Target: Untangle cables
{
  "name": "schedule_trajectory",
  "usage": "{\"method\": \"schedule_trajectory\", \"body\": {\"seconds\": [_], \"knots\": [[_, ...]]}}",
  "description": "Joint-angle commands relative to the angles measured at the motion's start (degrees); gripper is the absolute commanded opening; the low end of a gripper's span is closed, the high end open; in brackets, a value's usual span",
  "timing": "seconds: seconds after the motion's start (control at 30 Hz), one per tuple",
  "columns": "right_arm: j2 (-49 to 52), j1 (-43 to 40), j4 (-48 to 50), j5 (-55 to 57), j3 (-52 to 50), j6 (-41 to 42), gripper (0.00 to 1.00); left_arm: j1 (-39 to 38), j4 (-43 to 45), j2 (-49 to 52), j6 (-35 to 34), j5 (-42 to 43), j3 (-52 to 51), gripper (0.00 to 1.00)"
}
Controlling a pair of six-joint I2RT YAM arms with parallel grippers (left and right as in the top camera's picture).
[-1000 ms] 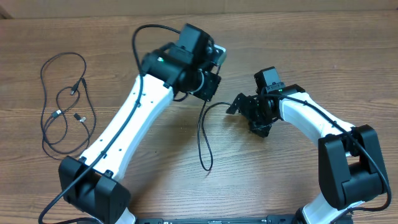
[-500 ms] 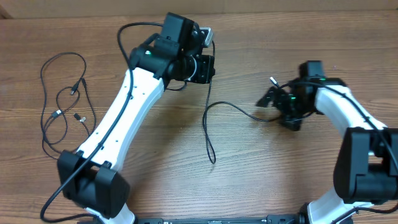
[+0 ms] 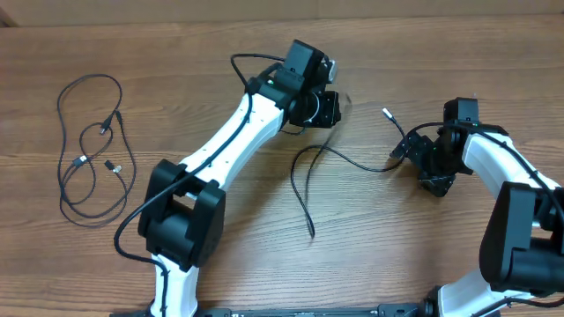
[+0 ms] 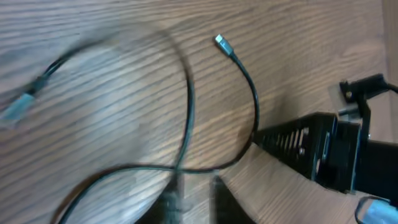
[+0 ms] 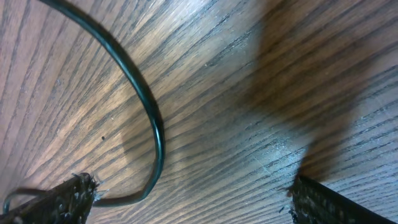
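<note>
You have one cable [image 3: 298, 187] lying free at the centre of the surface [image 3: 388, 255]. The other cables [image 3: 84, 158] sit looped at nine o'clock. Your right fingers [image 5: 62, 199] are spread wide and empty. The left fingers [image 4: 217, 193] are too blurred to tell.

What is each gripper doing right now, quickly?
Left gripper: fingers blurred; cannot tell whether it grips the cable.
Right gripper: open wide, holding nothing.

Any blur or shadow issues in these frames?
Left wrist: heavy motion blur, the cable loop smears at left, the plug tip at top is crisp. Right wrist: table grain sharp, dark shadow upper right. Overhead: evenly lit, mostly sharp.
</note>
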Motion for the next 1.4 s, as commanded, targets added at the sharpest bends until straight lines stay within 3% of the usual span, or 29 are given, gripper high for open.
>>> {"method": "schedule_trajectory", "body": {"seconds": [0.0, 0.03, 0.07, 0.23, 0.43, 0.47, 0.57, 0.73, 0.9, 1.13, 1.23, 1.37], "knots": [[1.22, 0.11, 0.0, 1.75, -2.64, 0.44, 1.0, -0.24, 3.39, 1.03, -1.73, 0.68, 0.66, 0.77], [1.22, 0.11, 0.0, 2.23, -2.64, 0.44, 1.0, -0.2, 4.26, 1.01, -1.73, 0.7, 0.68, 0.92], [1.22, 0.11, 0.0, 2.67, -2.64, 0.44, 1.0, -0.07, 5.11, 0.96, -1.73, 0.85, 0.72, 1.0], [1.22, 0.11, 0.39, 3.17, -2.64, 0.46, 1.0, 1.53, 5.81, -0.33, -1.22, 1.11, 0.81, 1.0], [1.22, 0.11, -0.74, -1.7, -1.55, 0.2, 0.99, 8.46, -1.57, -2.73, 0.02, 1.09, 0.83, 1.0], [1.22, 0.15, -2.16, -2.75, -0.42, -0.26, 0.89, 10.19, -3.1, -2.93, 0.02, 1.09, 0.83, 0.99], [1.2, 1.31, -6.88, -4.17, 4.17, -1.31, 0.71, 15.32, -7.69, -2.97, 0.02, 1.09, 0.81, 1.0], [1.2, 6.6, -8.0, -8.07, 8.31, -0.76, 0.7, 22.03, -14.93, -2.97, 0.04, 1.05, 0.81, 1.0], [1.22, 15.52, -3.3, -6.49, 8.31, 5.01, 0.76, 26.18, -19.87, -2.95, 0.04, 0.61, 0.81, 1.0], [1.22, 31.85, 3.96, 9.99, 8.26, 19.82, 0.75, 27.67, -20.35, -2.95, 0.04, 0.44, 0.81, 0.99], [1.22, 39.69, 5.33, 24.44, 8.26, 25.03, 0.66, 27.67, -20.35, -2.97, 0.04, 0.44, 0.81, 1.0], [1.49, 46.16, 9.73, 31.76, 8.26, 25.53, 0.6, 27.67, -20.35, -2.97, 0.04, 0.44, 0.81, 1.0]]}}
